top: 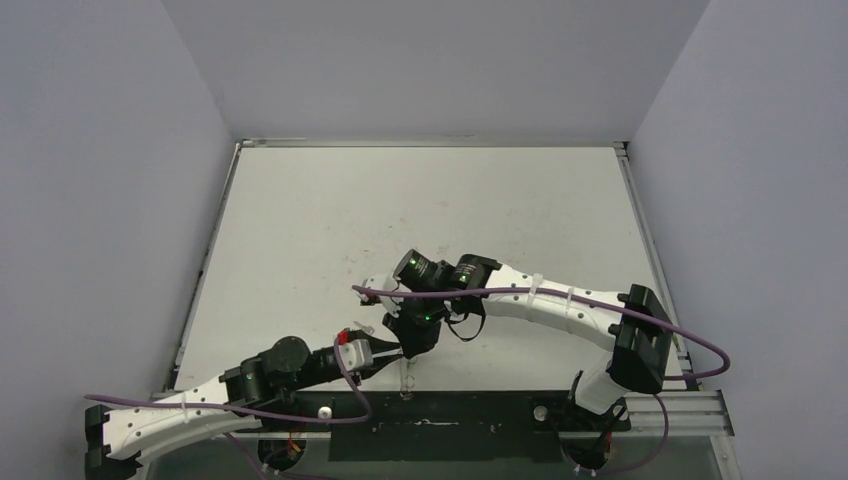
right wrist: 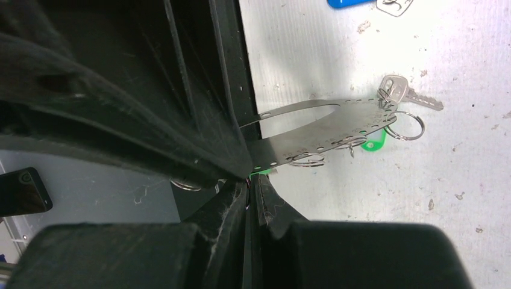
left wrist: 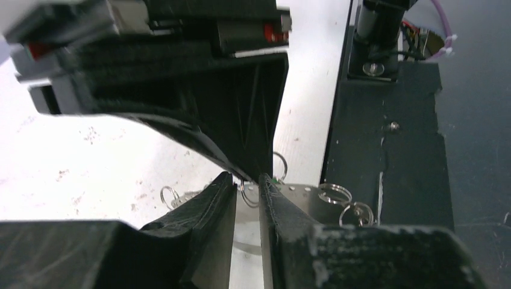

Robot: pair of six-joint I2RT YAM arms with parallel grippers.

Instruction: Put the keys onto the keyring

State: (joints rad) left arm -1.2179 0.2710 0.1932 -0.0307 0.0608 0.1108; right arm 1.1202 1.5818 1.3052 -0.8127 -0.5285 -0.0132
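Note:
The keyring (right wrist: 325, 129) is a flat silvery perforated hoop held well above the table. My right gripper (right wrist: 253, 177) is shut on its near rim. Small split rings (right wrist: 405, 125) hang from it, one carrying a silver key (right wrist: 410, 93). A green key head (right wrist: 373, 141) shows under the rim, and a blue key head (right wrist: 346, 3) lies at the top edge. My left gripper (left wrist: 247, 182) meets the right gripper's fingers (left wrist: 241, 120) at the hoop (left wrist: 301, 194); its jaws stand narrowly apart with a small split ring (left wrist: 249, 197) spanning the gap. From above, both grippers (top: 398, 350) (top: 415, 335) touch tips.
The black base strip (left wrist: 385, 150) and the table's near edge lie just on the near side of the left gripper. More split rings (left wrist: 335, 192) (left wrist: 170, 195) dangle from the hoop. The white table (top: 420, 200) stretches away behind the arms, with grey walls around it.

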